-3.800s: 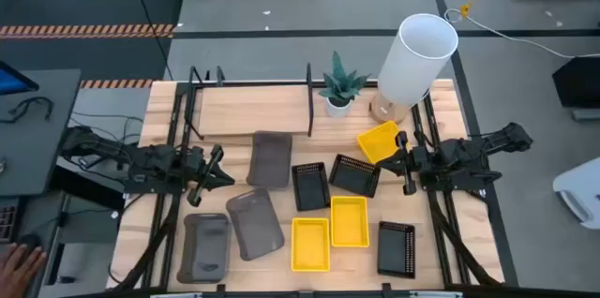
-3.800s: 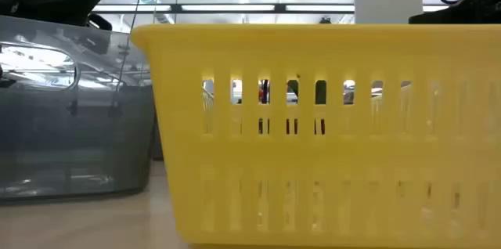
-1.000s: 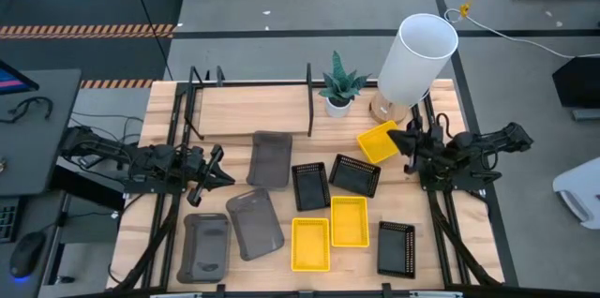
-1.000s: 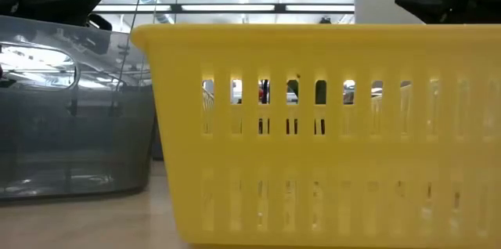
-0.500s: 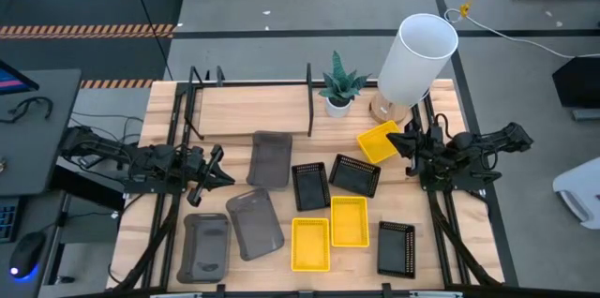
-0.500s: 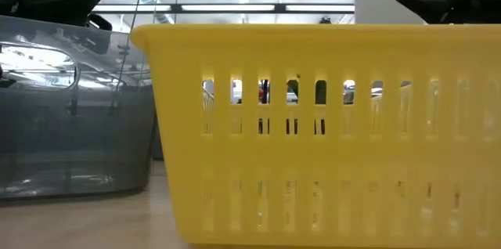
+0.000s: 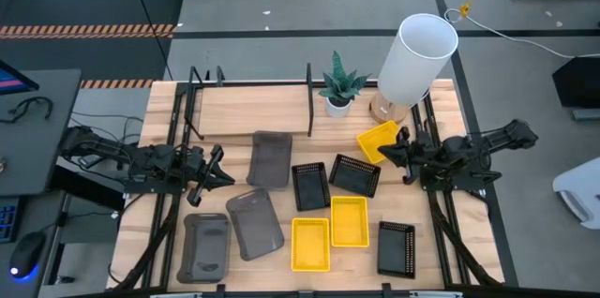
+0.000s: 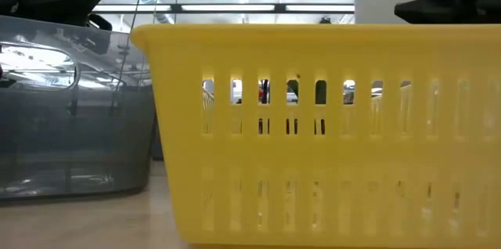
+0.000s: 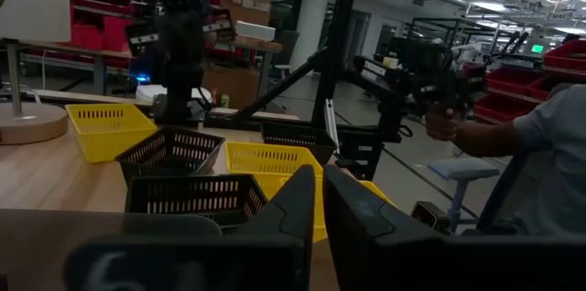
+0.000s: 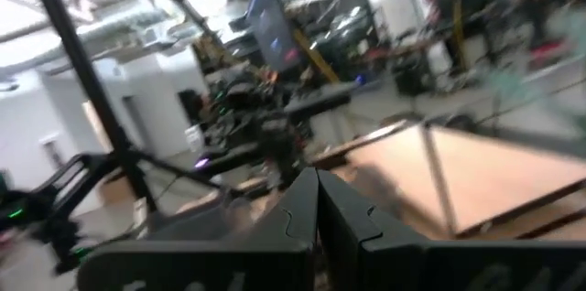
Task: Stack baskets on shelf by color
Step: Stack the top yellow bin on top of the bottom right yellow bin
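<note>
The right end effector (image 7: pixel 386 151), clenched and empty, has risen slightly beside the tilted yellow basket (image 7: pixel 376 141), likely lining up a pick.

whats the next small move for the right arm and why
Probably open the right gripper and ease it onto the rim of the tilted yellow basket: its fingers are shut and hold nothing, right at that basket's edge, and the shelf holds no baskets yet.
</note>
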{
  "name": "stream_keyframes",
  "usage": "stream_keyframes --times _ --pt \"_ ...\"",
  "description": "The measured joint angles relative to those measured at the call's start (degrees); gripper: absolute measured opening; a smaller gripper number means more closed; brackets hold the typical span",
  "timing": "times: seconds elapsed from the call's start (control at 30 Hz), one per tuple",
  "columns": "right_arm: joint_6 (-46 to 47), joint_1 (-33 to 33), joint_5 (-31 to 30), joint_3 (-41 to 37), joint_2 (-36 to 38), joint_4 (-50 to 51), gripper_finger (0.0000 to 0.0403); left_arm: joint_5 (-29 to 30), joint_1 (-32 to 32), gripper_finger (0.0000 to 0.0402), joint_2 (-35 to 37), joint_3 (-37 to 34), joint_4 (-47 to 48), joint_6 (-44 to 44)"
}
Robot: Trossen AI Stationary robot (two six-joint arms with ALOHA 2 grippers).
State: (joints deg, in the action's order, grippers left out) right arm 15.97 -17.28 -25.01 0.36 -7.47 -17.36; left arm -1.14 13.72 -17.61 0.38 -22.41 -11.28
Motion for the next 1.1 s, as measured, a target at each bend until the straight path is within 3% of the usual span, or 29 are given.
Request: stream_keyframes --times 0.37,0.63,0.83,0.97,1.1 --pt "4.7 -1.4 0.1 7.9 -21.0 7.3 0.0014 0.0 0.0 0.0038 0.0 0.0 0.0 0.0" --pt "15.8 2.0 -3.9 20.5 -33.5 35.5 0.0023 0.0 0.0 0.0031 0.0 0.0 0.0 0.0" --pt "18.0 7.9 -0.8 27.2 -40.7 47.9 0.009 0.0 0.0 0.003 0.0 0.0 0.0 0.0" --pt "17.4 13.0 2.9 30.3 -45.5 50.0 0.0148 0.0 0.0 0.0036 0.0 0.0 0.0 0.0" --pt "15.1 18.0 7.9 33.0 -50.4 50.2 0.0179 0.0 0.0 0.0039 0.0 0.0 0.0 0.0"
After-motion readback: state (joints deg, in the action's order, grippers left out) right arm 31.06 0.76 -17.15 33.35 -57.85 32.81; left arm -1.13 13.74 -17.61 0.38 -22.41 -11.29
